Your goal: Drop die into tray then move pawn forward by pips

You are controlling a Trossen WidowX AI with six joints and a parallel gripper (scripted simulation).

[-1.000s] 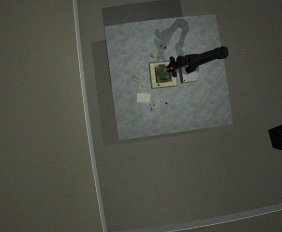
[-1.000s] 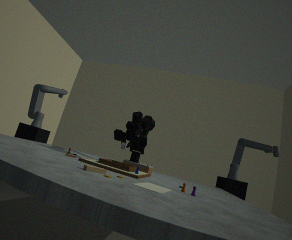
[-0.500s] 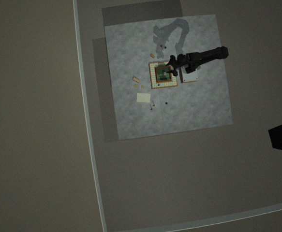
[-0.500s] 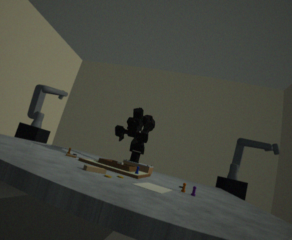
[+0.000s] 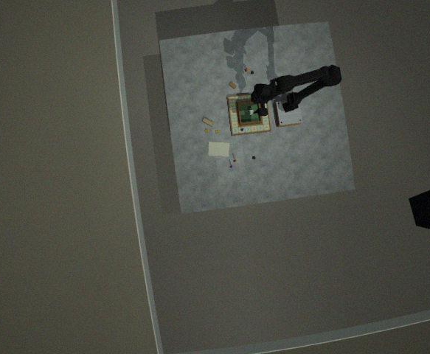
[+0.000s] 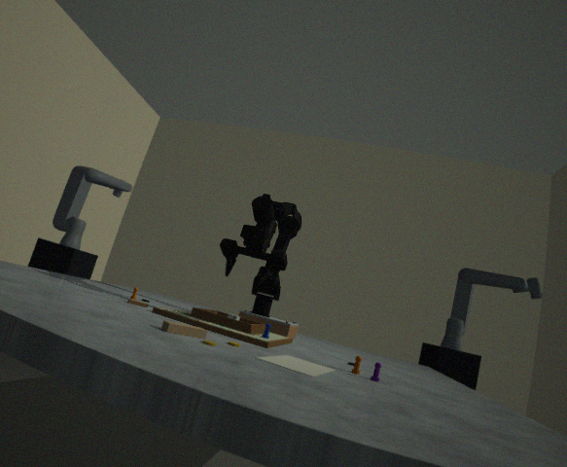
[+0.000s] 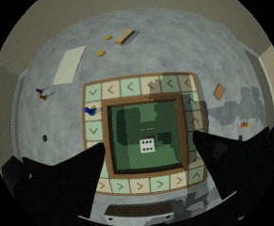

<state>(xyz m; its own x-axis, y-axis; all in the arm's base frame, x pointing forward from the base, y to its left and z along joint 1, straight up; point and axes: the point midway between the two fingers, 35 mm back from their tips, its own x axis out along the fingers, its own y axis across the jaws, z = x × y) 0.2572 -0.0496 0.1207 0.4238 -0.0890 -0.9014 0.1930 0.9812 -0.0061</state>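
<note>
While tool [image 7: 148, 169] gapes, die [image 7: 147, 145] below — in tray [image 7: 120, 151].

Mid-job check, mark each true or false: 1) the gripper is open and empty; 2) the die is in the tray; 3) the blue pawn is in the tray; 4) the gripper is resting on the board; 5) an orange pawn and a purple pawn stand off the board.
1) True: the gripper is open and holds nothing.
2) True: the die lies on the green floor of the tray.
3) False: the blue pawn stands on a ring square of the board, outside the tray.
4) False: in the exterior view it hangs above the board.
5) True: orange pawn, purple pawn.
</note>
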